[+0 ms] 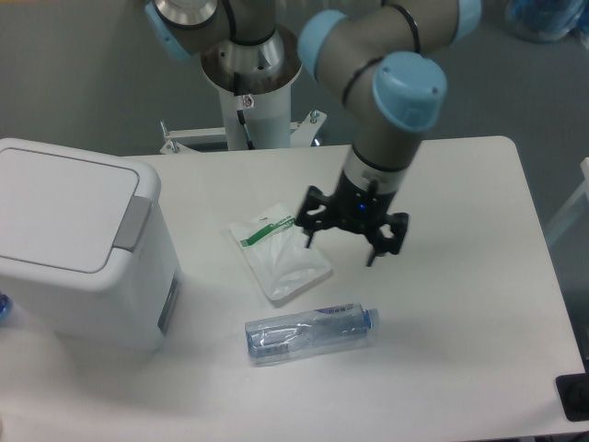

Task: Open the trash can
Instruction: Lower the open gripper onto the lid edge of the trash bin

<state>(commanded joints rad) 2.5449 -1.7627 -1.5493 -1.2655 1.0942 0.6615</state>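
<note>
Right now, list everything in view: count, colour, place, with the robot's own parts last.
trash can: one, white with a grey push tab, lid shut, left side of the table.
packet: one, white with a green stripe, lying flat mid-table.
water bottle: one, clear with a blue cap, on its side, nearer the front edge than the packet.
table: one, white.
arm: one, grey with light blue joint caps, reaching over mid-table.
claw: one, black, fingers spread and empty, above the packet's right edge.
</note>
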